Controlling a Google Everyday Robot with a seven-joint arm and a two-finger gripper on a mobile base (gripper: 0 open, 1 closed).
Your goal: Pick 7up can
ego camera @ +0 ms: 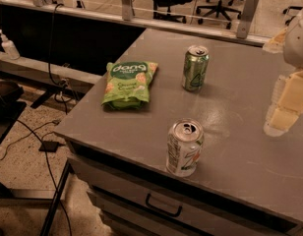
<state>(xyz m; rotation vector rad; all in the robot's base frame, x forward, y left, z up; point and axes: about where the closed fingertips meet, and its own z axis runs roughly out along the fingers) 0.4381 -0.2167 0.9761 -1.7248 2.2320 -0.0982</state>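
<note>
The 7up can (184, 148) stands upright near the front edge of the grey table (240, 82). Its body is mostly white with green diagonal markings and a silver top with an open tab hole. My gripper (285, 107) shows at the right edge of the camera view as pale blocky parts, well to the right of the can and above the table. It holds nothing that I can see.
An all-green can (195, 68) stands upright further back on the table. A green snack bag (128, 83) lies flat at the left. A drawer with a dark handle (163, 205) sits under the front edge. Cables run over the floor at the left.
</note>
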